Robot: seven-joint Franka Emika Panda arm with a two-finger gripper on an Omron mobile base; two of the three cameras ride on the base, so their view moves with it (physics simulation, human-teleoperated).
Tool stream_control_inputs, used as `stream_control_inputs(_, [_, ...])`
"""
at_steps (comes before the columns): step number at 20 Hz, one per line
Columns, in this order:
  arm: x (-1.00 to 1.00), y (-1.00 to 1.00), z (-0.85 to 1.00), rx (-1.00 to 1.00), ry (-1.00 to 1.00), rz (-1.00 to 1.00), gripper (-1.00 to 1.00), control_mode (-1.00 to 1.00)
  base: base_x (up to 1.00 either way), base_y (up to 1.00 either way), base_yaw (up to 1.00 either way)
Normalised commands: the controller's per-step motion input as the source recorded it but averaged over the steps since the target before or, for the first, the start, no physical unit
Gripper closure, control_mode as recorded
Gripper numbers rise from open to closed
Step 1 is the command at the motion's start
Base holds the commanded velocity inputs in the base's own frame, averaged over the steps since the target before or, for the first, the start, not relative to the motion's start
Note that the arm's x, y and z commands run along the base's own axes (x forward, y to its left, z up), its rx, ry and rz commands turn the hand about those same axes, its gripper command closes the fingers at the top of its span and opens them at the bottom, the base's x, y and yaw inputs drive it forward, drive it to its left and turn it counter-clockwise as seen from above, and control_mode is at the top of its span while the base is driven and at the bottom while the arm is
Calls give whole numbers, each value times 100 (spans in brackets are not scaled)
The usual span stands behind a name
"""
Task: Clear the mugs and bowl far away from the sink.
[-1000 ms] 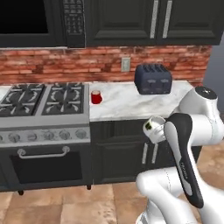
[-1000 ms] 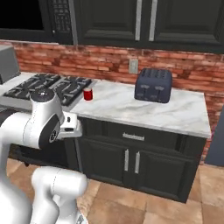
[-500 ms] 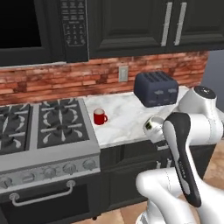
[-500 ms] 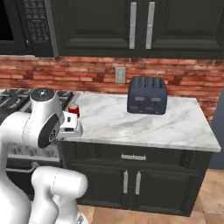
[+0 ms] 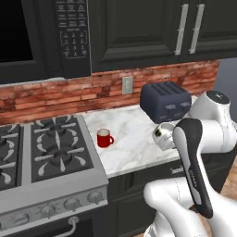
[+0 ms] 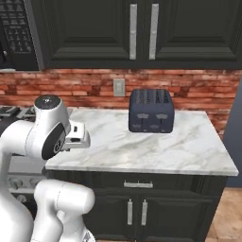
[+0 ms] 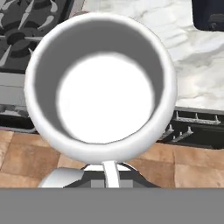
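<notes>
The squat white mug (image 7: 103, 87) hangs open side toward the hand camera, its handle pinched at the bottom by my gripper (image 7: 109, 173), which is shut on it. In the left base view the white mug (image 5: 162, 134) with its small dark mark hangs over the counter's front edge, beside my forearm. The glossy red mug (image 5: 104, 138) stands upright on the marble counter (image 5: 134, 148) near the stove, to the left of the held mug. My hand (image 6: 77, 135) is over the counter's left end. The bowl and the sink are out of view.
A dark blue toaster (image 5: 165, 101) (image 6: 151, 110) stands at the back of the counter against the brick wall. A gas stove (image 5: 41, 152) adjoins the counter on the left. Dark cabinets (image 6: 142, 28) and a microwave (image 5: 69, 32) hang above.
The whole picture has shifted: the base has driven closer to the counter and to the right. The white mug stays held in my gripper.
</notes>
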Motion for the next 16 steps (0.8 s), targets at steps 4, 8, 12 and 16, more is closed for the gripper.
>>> stream_control_inputs(4, [20,0,-22,-4,0,0,100,-100,15,4,0])
stream_control_inputs(8, [85,7,-50,-10,5,0,100,-100,0,0,0])
stream_control_inputs(12, [100,18,-42,-5,4,3,100,-100,0,0,0])
stream_control_inputs(16, [100,33,-41,-2,7,3,100,-100,0,0,0])
